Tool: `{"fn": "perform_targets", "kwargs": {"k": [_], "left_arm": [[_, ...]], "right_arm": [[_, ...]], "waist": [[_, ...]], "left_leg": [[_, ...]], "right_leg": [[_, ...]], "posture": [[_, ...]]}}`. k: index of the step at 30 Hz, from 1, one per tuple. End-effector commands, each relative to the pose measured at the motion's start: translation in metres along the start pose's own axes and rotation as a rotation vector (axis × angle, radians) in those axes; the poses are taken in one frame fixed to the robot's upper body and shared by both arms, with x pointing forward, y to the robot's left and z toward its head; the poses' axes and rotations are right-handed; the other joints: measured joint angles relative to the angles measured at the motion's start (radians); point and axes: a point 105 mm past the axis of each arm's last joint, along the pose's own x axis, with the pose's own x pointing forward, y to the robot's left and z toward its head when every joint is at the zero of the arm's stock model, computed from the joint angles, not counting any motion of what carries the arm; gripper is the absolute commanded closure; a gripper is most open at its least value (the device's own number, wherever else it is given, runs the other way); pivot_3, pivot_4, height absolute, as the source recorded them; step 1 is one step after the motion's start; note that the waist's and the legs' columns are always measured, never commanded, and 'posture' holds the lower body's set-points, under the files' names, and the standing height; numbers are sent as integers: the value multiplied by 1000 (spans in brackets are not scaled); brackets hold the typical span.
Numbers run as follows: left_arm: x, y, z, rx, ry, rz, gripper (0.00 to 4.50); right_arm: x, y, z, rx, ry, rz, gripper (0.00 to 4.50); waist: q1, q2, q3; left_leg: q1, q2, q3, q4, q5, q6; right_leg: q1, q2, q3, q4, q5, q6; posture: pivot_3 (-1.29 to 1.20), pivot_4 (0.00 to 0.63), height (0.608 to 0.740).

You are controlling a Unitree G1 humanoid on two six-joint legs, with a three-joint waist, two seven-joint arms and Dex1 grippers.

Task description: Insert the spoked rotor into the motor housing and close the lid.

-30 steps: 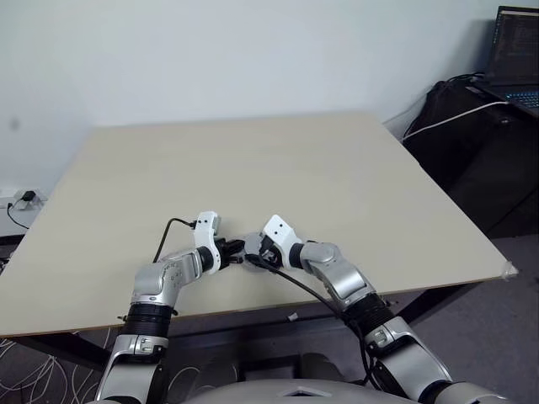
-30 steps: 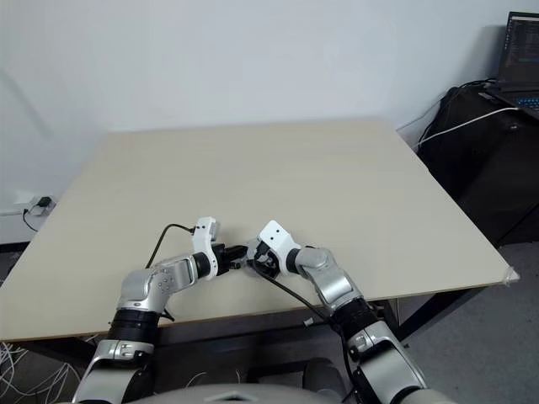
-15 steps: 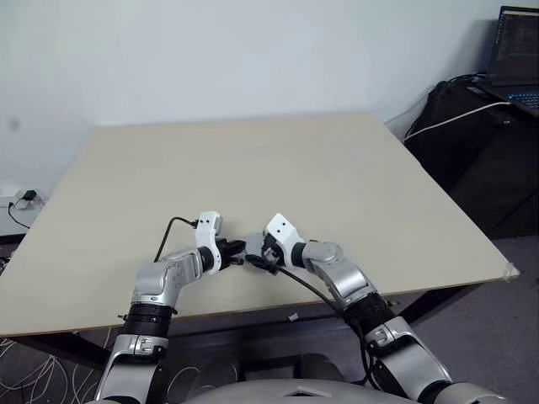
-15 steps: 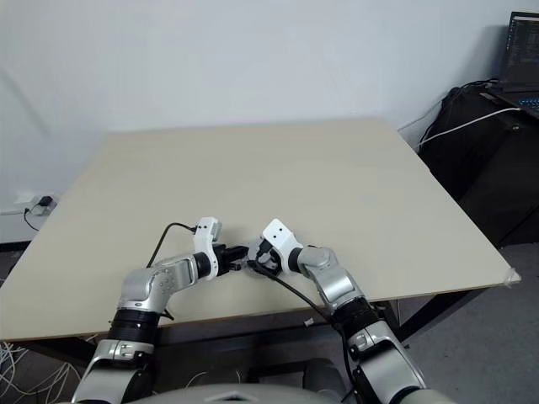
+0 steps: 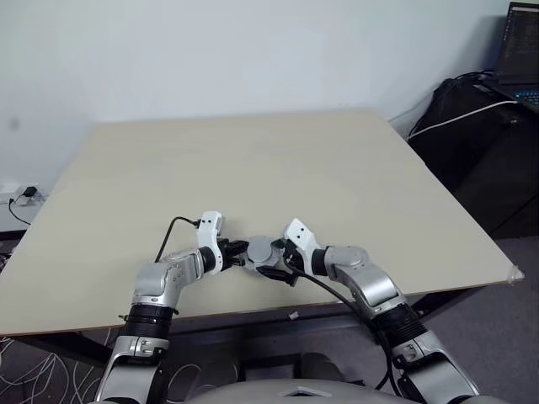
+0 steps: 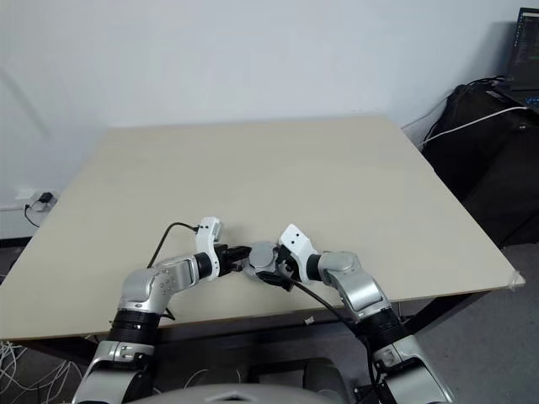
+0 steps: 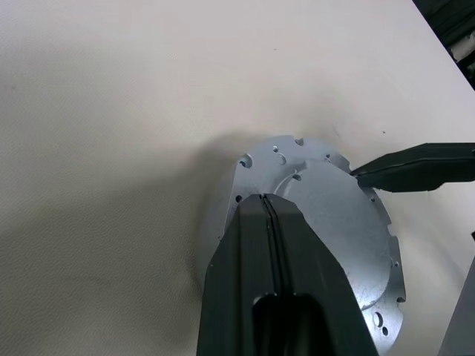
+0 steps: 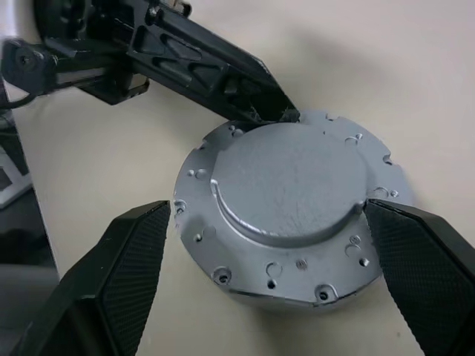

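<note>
Silver-grey lid [image 8: 289,204] (plain face up) hides whatever lies beneath — unreadable.

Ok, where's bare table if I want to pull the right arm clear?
Bare tabletop runs from the claws to the far edge and out to both side edges. The only crowded spot is by the near edge: the lid sits there, the shut left claw on it and the open right claw straddling it.

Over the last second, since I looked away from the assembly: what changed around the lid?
The right gripper opened and drew back to the robot's right, uncovering the grey lid, which lies on the motor housing. The left gripper stayed shut, its tips resting on the lid's rim.
</note>
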Motion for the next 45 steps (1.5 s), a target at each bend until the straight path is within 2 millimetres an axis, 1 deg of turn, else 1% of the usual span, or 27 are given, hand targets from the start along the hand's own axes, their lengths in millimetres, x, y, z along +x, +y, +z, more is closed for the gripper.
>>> {"fn": "perform_targets", "kwargs": {"k": [1,4,6,7,10,11,13,17,20,24,29,37,45], "left_arm": [[6,-2,-20,-19,86,-8,4500],[7,-4,-20,-16,89,-12,4500],[7,-4,-20,-14,90,-14,4500],[7,-4,-20,-13,90,-15,4500],[7,-4,-20,-9,90,-16,4500],[7,-4,-20,-8,91,-16,4500],[7,-4,-20,-6,90,-16,4500],[6,-3,-20,-4,91,-15,4500],[6,-3,-21,-2,92,-15,4500],[6,-4,-21,-1,91,-18,4500],[6,-4,-21,0,90,-18,4500],[5,-3,-22,-1,88,-11,4500],[5,-4,-21,-1,85,-17,4500]], "right_arm": [[-10,-21,19,-9,-76,-137,14],[-16,-41,9,69,-46,-286,14],[-19,-45,2,118,-22,-332,14],[-21,-44,-1,148,-14,-343,14],[-24,-35,-4,248,5,-341,14],[-25,-28,-2,305,6,-322,14],[-27,-17,2,383,4,-286,14],[-30,1,21,604,-61,-161,14],[-31,6,23,707,-45,-135,14],[-29,7,22,795,-24,-158,14],[-27,2,17,836,5,-209,14],[-26,3,8,984,37,-185,14],[-19,6,4,1052,60,-154,14]], "waist": [[2,0,0],[2,-1,0],[4,-1,0],[5,-1,0],[9,0,0],[10,1,0],[12,0,0],[13,0,0],[14,0,0],[14,1,0],[13,2,-1],[11,3,-1],[9,4,-2]], "left_leg": [[0,0,0,0,0,0],[-1,-1,0,1,0,0],[-2,-1,0,1,0,0],[-2,-1,0,1,0,0],[-3,-1,-1,0,0,0],[-3,-1,-1,0,0,0],[-4,-1,-2,1,0,0],[-6,-1,-2,1,0,0],[-6,-1,-2,1,0,0],[-6,-1,-2,1,0,1],[-6,-1,-2,1,0,0],[-6,-1,-2,1,0,1],[-6,-1,-2,1,0,1]], "right_leg": [[0,0,0,0,0,0],[0,-1,0,-1,0,-1],[-1,-1,0,-1,-1,-1],[-1,-1,0,-1,-1,-1],[-1,-1,0,0,0,-1],[-2,-1,0,0,0,-1],[-3,0,0,0,0,-1],[-4,0,0,0,0,-1],[-4,0,-1,0,0,0],[-4,-1,-1,0,0,0],[-4,-1,-1,0,0,0],[-5,-1,-1,0,1,-1],[-4,-1,-1,0,1,-2]], "posture": [[0,0,740],[0,0,740],[0,0,740],[0,0,740],[0,0,740],[0,0,740],[0,0,740],[0,0,740],[0,0,740],[0,0,740],[0,0,740],[0,0,740],[0,0,740]]}}
